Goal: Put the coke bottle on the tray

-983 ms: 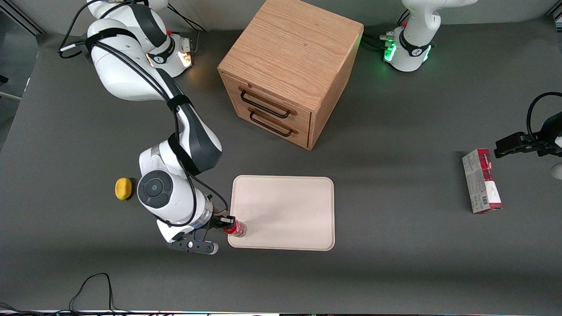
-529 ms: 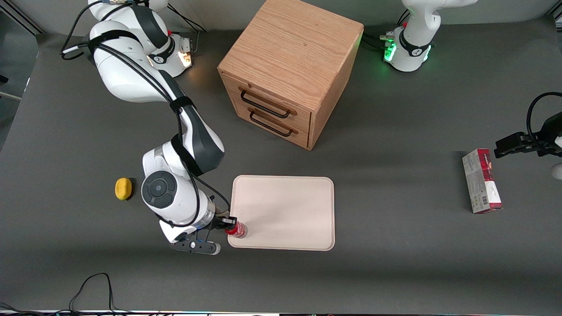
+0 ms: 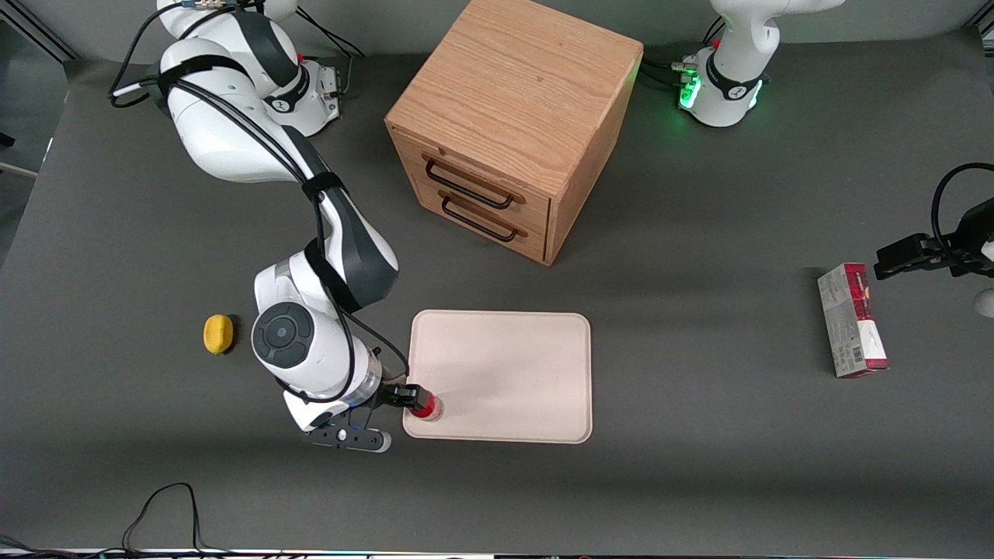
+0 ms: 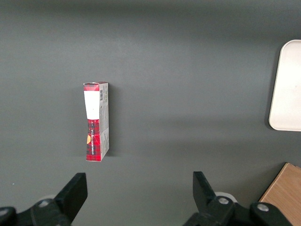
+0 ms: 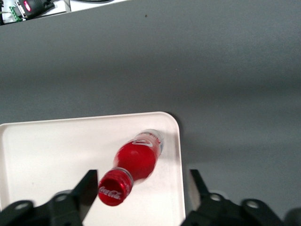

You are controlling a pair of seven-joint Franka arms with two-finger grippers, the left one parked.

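Small yellow lump (image 3: 218, 334) sits on dark grey surface (image 3: 699, 435) toward working arm's end. Right arm's end effector (image 3: 410, 397) hovers w/ fingers spread apart, gripping nothing, over small red coke bottle w/ red cap (image 5: 132, 165), which stands on large cream-beige rectangular tray (image 3: 512, 365) by its corner nearest front camera.

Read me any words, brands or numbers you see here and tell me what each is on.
"Coca-Cola": white script on the cap of the coke bottle, which stands on the tray between the fingers of the open gripper.
White lettering on the bottle's body: unreadable.
Print and barcode on the red and white carton: too small to read.
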